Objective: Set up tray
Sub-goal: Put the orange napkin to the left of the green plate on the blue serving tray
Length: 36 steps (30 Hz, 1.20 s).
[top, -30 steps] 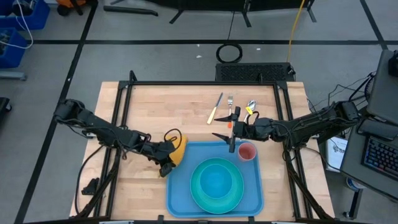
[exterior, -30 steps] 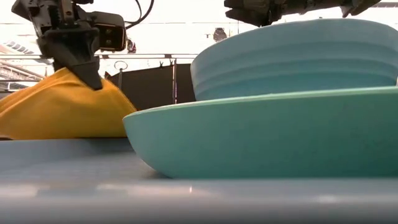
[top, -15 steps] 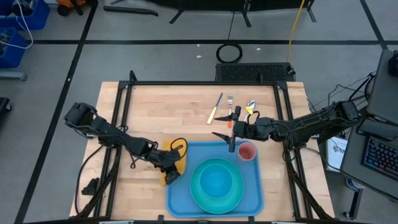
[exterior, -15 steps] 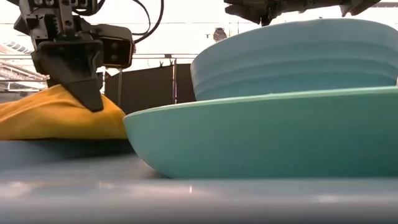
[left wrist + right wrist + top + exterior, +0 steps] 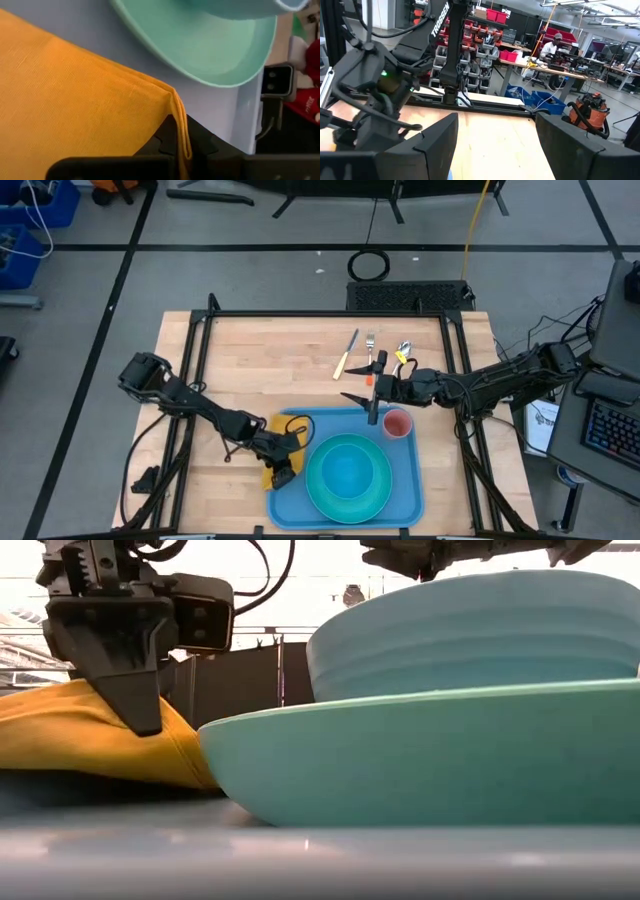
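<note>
The blue tray [image 5: 404, 502] lies at the table's near middle. On it stands a turquoise plate [image 5: 348, 473] with a paler bowl [image 5: 470, 635] in it, and a red cup [image 5: 397, 423] sits at the tray's far right corner. My left gripper [image 5: 283, 465] is over the tray's left side, shut on the orange napkin [image 5: 80, 740], just left of the plate. My right gripper [image 5: 372, 396] hangs open and level above the tray's far edge, holding nothing. My left gripper pinches a folded edge of the napkin [image 5: 178, 127] between its two fingers, with several layers showing in the fold. The fingers [image 5: 140, 705] slant down from the table's left. The napkin spreads away from the fingers and lies low on the tray floor beside the plate's rim [image 5: 215, 740].
A knife [image 5: 346, 354], a fork [image 5: 370, 343] and another utensil [image 5: 403, 352] lie on the bare wood beyond the tray. A keyboard [image 5: 610, 430] sits off the table's right side. In the right wrist view a person [image 5: 551, 47] sits at a far bench.
My left gripper, still shut on the napkin, has gone down and toward the table's near edge and the plate. The napkin has come from the tray's far left corner to its left side and now lies flatter and lower against the plate.
</note>
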Available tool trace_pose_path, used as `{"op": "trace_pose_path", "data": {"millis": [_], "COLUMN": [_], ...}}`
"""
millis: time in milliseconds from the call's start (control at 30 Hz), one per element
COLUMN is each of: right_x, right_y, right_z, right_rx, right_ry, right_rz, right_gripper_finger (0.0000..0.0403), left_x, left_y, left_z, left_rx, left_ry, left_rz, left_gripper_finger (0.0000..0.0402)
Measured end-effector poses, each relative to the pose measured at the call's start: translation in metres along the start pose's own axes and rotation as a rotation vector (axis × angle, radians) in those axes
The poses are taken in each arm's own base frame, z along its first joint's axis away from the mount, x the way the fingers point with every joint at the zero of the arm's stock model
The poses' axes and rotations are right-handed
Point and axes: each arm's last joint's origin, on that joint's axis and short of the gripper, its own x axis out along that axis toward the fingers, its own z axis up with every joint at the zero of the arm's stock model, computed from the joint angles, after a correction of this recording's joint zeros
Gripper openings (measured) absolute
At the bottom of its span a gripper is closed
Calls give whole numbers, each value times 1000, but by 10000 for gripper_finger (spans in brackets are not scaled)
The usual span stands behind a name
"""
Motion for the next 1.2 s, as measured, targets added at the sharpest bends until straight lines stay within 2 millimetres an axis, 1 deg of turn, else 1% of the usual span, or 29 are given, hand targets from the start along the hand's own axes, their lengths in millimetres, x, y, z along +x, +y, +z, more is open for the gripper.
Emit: {"op": "trace_pose_path", "data": {"millis": [133, 500, 700, 800, 1000, 1200], "right_x": [0, 0, 0, 0, 0, 0], "right_y": [0, 0, 0, 0, 0, 0], "right_z": [0, 0, 0, 0, -1, -1], "right_rx": [0, 0, 1, 4, 2, 8], "right_ry": [0, 1, 1, 1, 7, 11], "right_rz": [0, 0, 0, 0, 1, 2], "right_gripper_finger": [256, 256, 256, 256, 256, 256], "left_x": [3, 2, 2, 2, 1, 1], "left_y": [-4, -5, -10, -6, -7, -9], "left_z": [4, 9, 12, 13, 13, 13], "left_rx": [19, -3, 12, -8, -6, -12], "left_ry": [4, -21, -56, -77, -43, -26], "left_rz": [-4, -21, -77, -20, -55, -94], "left_gripper_finger": [12, 12, 14, 31, 70, 89]}}
